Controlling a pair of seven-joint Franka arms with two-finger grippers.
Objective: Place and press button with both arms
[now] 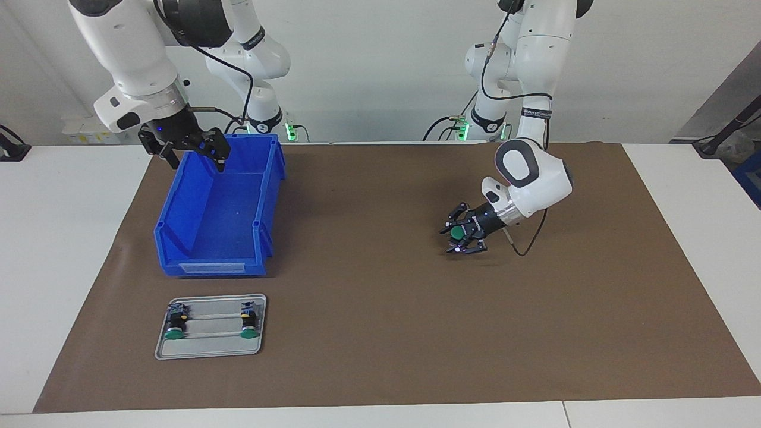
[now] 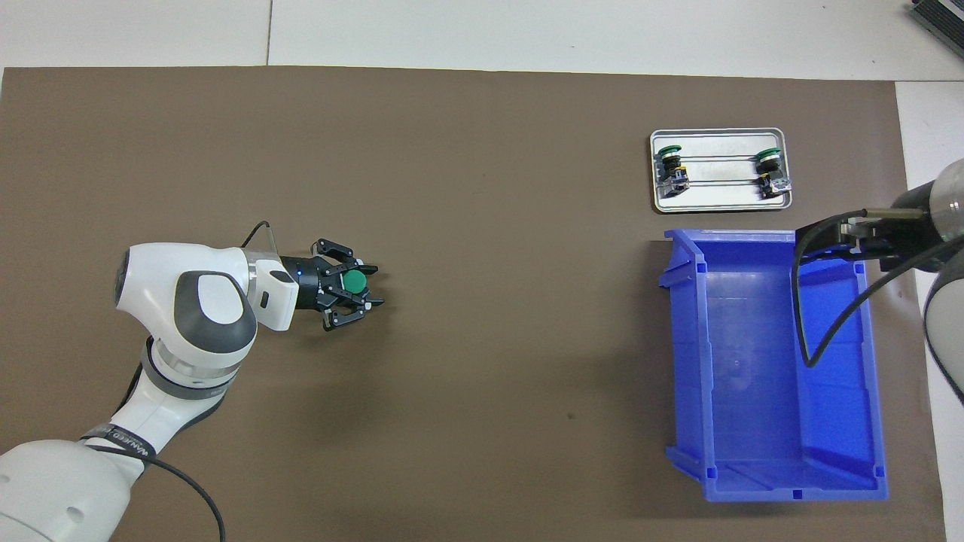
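My left gripper (image 1: 461, 239) (image 2: 364, 287) is half open around a button with a round green cap (image 1: 456, 232) (image 2: 354, 282), a little above the brown mat (image 1: 380, 333) toward the left arm's end. Two more green-capped buttons (image 1: 174, 325) (image 1: 250, 323) lie on rails in a grey metal tray (image 1: 211, 349), also seen from overhead (image 2: 670, 162) (image 2: 770, 167). My right gripper (image 1: 190, 157) (image 2: 843, 239) hangs open and empty over the blue bin's end nearest the tray.
The blue plastic bin (image 1: 211, 267) (image 2: 783, 493) stands toward the right arm's end. The grey tray (image 2: 719, 197) lies just farther from the robots than the bin. White table (image 1: 59, 249) borders the mat.
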